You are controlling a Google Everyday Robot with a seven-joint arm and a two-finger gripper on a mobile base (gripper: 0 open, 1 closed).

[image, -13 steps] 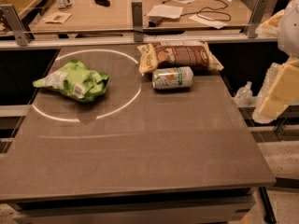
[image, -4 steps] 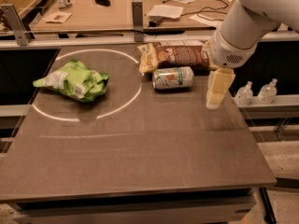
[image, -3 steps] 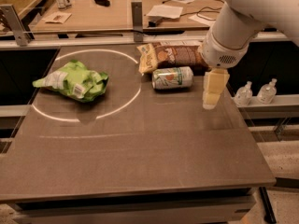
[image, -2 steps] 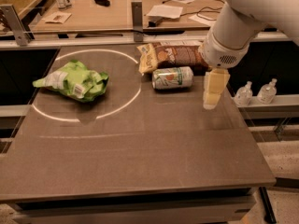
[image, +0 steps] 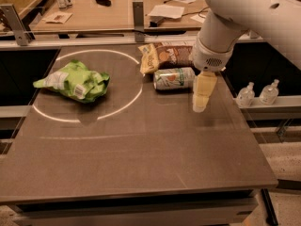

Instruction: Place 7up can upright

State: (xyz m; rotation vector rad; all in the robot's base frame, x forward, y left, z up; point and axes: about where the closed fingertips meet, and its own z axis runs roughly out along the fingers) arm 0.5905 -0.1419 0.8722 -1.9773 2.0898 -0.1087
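Observation:
The 7up can (image: 173,78) lies on its side on the dark table (image: 141,145), near the back, just in front of the brown and yellow chip bag (image: 165,55). My gripper (image: 201,98) hangs from the white arm (image: 244,13) just to the right of the can's end, a little nearer the front, pointing down at the table. It holds nothing that I can see and does not touch the can.
A bright green snack bag (image: 73,81) lies at the left inside a white circle marking (image: 120,109). Two small clear bottles (image: 257,93) stand on a ledge past the table's right edge. A desk with papers (image: 174,8) stands behind.
The arm came in from the right edge to stand beside the can. Over the last second the gripper crept slightly left toward the can. The can and bags have not moved.

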